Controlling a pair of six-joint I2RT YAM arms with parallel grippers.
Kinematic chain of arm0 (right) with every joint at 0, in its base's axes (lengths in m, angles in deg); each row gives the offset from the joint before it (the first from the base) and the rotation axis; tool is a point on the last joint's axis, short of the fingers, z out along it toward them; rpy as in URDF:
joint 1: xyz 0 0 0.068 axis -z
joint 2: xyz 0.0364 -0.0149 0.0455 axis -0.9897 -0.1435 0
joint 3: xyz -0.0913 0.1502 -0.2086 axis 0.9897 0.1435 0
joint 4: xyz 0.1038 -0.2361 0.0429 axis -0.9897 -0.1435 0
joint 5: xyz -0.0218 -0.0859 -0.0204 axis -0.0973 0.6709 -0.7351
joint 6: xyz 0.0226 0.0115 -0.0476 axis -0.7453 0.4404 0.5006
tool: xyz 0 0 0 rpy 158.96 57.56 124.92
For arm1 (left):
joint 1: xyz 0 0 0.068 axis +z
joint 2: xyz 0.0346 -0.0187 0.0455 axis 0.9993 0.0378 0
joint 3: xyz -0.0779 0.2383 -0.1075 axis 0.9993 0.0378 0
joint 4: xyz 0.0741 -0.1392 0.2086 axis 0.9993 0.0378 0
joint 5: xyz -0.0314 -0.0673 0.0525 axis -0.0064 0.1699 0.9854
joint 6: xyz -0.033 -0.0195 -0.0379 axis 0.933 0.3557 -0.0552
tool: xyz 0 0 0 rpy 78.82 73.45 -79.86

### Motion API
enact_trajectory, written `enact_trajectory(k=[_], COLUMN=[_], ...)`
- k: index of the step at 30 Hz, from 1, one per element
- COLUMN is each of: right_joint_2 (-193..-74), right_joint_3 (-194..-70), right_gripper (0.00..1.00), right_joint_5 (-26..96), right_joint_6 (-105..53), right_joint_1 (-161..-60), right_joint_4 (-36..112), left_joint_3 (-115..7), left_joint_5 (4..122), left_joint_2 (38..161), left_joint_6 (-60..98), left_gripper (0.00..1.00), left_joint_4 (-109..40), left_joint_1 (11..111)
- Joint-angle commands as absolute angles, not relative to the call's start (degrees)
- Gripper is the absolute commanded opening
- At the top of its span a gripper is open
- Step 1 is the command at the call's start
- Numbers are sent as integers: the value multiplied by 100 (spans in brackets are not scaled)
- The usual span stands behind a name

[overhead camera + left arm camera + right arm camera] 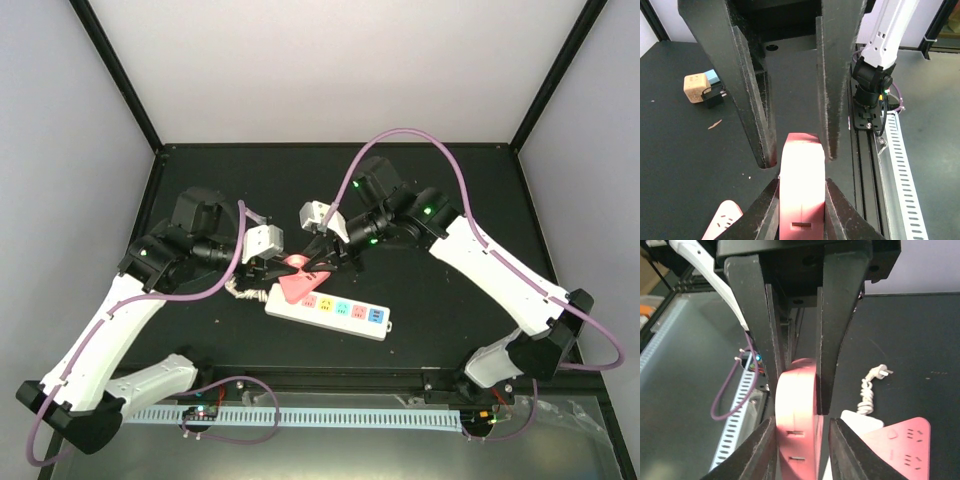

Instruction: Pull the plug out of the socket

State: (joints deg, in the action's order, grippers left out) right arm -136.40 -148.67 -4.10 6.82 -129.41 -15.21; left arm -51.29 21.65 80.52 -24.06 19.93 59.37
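Two robot arms meet over a black table (440, 200), each closing its tool on the same pink plug (298, 263). The left tool (283, 266) comes in from one side and the right tool (318, 258) from the other, tips facing each other. In the left wrist view, the left tool's two dark fingers (765, 150) are pressed against either flank of the plug's rounded end, and the right tool's fingertips flank the same pink body just beyond. The right wrist view shows the mirror of it: the right tool's fingers (826, 390) pinch the plug edge-on, with the left tool's tips on both sides of it farther along. The socket (340, 312), a long white strip with a row of small coloured outlets, lies flat on the table directly beneath and just on the base side of the two tools. Its pink outlet face (292, 290) sits at the end nearest the tool tips. Whether the plug's prongs are seated in the socket cannot be told, since the fingers hide the joint. A coiled white cord (867, 390) ending in a small pronged plug trails from the strip's end under the left tool. Off to one side of the left tool's fingers, well apart from them, a beige block (694, 89) rests on the table, touching a small black adapter (714, 97).
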Motion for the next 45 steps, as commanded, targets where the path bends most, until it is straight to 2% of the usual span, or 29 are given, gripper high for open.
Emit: enact_trajectory(k=[1,5,9,11,14,16,28,32,34,41,45], right_joint_2=[-13663,-13606,-13555,-13538,-13521,-13492,-13176,-13193,-13206,-13158,-13165], right_joint_3=[-14977,-14833,-14739,-14745,-14790,-14814,-14518,-14542,-14547,-14506,-14485], right_gripper=[28,26,19,14,9,7,6,6,6,6,8], right_joint_5=[-241,-88,-59,-37,17,80,-151,-158,-170,-133,-119], right_joint_6=[524,526,519,495,483,496,462,447,443,452,448], right_joint_1=[-12983,-12983,-12985,-12979,-12982,-12978,-12973,-12972,-12972,-12973,-12973], right_joint_4=[-1413,-1365,-1337,-1339,-1367,-1411,-1335,-1339,-1337,-1325,-1308], left_joint_3=[-5180,-5175,-5163,-5155,-5138,-5136,-4657,-4775,-4801,-4777,-4750], left_joint_5=[2061,2060,2059,2053,2056,2175,2315,1973,1832,1813,1731], left_joint_2=[7975,7965,7977,7974,7954,7906,7583,7683,7723,7705,7699], left_joint_6=[-2300,-2171,-2103,-2087,-2178,-2275,-2634,-2455,-2359,-2262,-2054], left_gripper=[4,4,6,11,28,35,46,46,42,18,9], left_joint_4=[1780,1703,1627,1615,1695,1845,2080,1988,1915,1787,1649], left_joint_1=[5980,6012,6041,6050,6080,6113,6261,6261,6268,6307,6376])
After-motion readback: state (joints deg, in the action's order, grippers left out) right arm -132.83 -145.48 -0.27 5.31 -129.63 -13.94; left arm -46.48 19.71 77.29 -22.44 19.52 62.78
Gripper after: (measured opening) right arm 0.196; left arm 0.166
